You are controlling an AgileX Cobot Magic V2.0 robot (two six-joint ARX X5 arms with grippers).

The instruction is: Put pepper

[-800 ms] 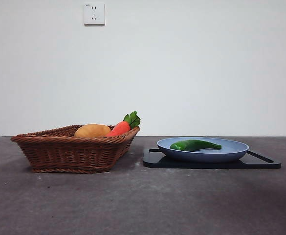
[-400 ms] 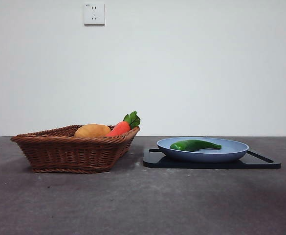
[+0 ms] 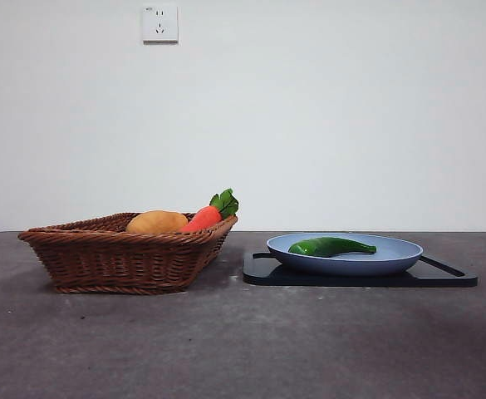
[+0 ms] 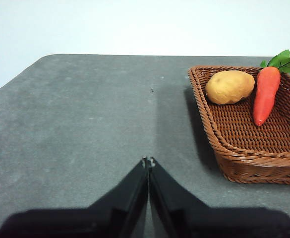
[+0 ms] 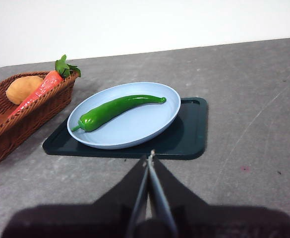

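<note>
On the grey, faintly mottled tabletop (image 3: pixel 226 349), two groups of items stand side by side. Item one: a shallow oval plate (image 3: pixel 392 256) of smooth pale-blue finish, seated on a flat matte black tray (image 3: pixel 450 274) with rounded corners and a raised lip. The pepper (image 3: pixel 332 246) lies lengthwise in the plate; it is long, slim, glossy and dark green, thick at the stem end and tapering to a curved tip. The right wrist view confirms it rests wholly inside the plate, its stem end reaching the rim.

Item two: a woven brown wicker basket (image 3: pixel 118 258) with sloping sides and a braided rim, standing just beside the tray. It contains a rounded tan potato (image 3: pixel 156 222) with a dull skin, and an orange carrot (image 3: pixel 203 219) with green fabric-like leaves, propped against the basket's rim with its leaves overhanging. The two sit close together; contact between them cannot be confirmed.

Left gripper (image 4: pixel 148 161): black, wedge-shaped jaws pressed together at the tips, holding nothing, above bare tabletop, with the basket off to one side.

Right gripper (image 5: pixel 151 154): jaws likewise pressed together and holding nothing, poised near the tray's edge, apart from the pepper.

White wall behind carries a square white socket (image 3: pixel 160 23).
</note>
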